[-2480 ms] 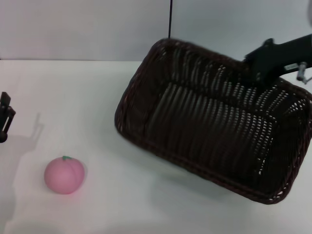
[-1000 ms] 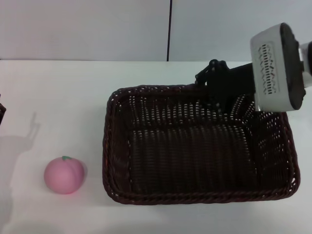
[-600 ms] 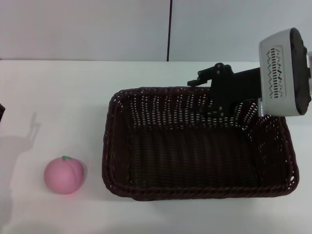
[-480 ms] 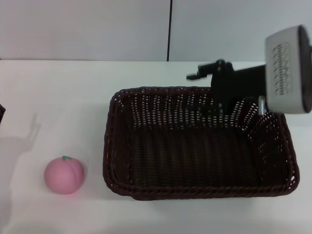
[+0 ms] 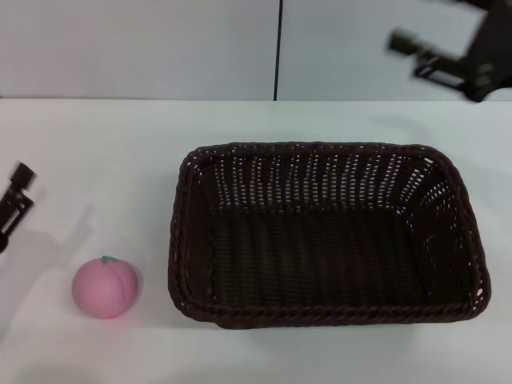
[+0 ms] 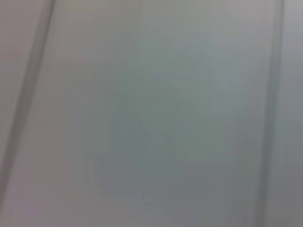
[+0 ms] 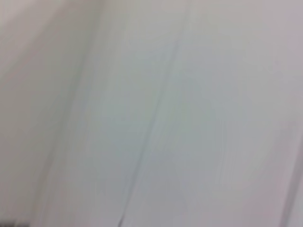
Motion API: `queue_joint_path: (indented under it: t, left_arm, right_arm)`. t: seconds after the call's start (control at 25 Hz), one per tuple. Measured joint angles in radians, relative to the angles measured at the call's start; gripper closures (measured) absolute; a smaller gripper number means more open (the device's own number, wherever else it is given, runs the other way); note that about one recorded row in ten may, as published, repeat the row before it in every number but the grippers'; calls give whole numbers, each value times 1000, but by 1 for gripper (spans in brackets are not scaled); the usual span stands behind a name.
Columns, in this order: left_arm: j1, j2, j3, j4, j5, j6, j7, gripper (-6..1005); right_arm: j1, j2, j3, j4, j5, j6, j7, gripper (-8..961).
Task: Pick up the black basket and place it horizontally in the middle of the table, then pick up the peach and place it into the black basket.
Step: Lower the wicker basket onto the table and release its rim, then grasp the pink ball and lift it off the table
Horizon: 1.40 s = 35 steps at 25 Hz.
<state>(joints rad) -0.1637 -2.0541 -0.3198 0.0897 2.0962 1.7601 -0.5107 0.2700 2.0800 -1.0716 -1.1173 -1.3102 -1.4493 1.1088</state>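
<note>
The black basket [image 5: 324, 232] lies flat on the white table [image 5: 104, 136], long side across the view, a little right of the middle and empty inside. The pink peach [image 5: 105, 287] sits on the table to the basket's left, apart from it. My right gripper [image 5: 406, 54] is raised above the table's far right, clear of the basket, with its two fingers spread and nothing between them. My left gripper [image 5: 18, 192] shows only partly at the left edge, beyond the peach. Both wrist views show only a blurred grey surface.
A grey wall with a dark vertical seam [image 5: 280, 48] stands behind the table's far edge. Bare tabletop lies between the peach and the basket and along the far side.
My right gripper has let go of the basket's far rim and lifted up and to the right. The basket now rests flat. My left gripper has moved further into view.
</note>
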Motion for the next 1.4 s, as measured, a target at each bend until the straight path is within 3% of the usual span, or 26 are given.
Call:
queue_joint_path:
  t: [0.04, 0.16, 0.2, 0.24, 0.28, 0.44, 1.04, 1.32, 1.4]
  left_arm:
    - [-9, 4, 38, 41, 7, 21, -52, 241]
    - [-29, 14, 177, 166, 14, 59, -213, 242]
    - [-32, 15, 208, 192, 14, 63, -247, 242]
    - [-35, 17, 300, 244, 14, 74, -322, 242]
    - [-35, 17, 300, 244, 14, 74, -322, 243]
    - [-28, 17, 461, 298, 14, 78, -419, 244]
    - [22, -6, 509, 280, 37, -121, -337, 249]
    - [31, -5, 539, 277, 38, -117, -330, 251]
    - [31, -5, 558, 281, 38, -112, -330, 313]
  right_arm:
    - [-41, 1, 13, 68, 128, -38, -54, 273]
    - [-70, 1, 16, 171, 250, -91, -138, 273]
    - [-78, 1, 18, 231, 310, -122, -192, 273]
    - [-88, 2, 25, 353, 415, -181, -287, 273]
    - [-88, 2, 25, 353, 415, -181, -287, 273]
    - [-73, -2, 34, 607, 607, -311, -406, 273]
    - [-26, -4, 76, 784, 623, -311, -445, 273]
    - [-17, -2, 115, 821, 626, -298, -464, 273]
    - [-10, 0, 146, 850, 638, -298, -467, 273]
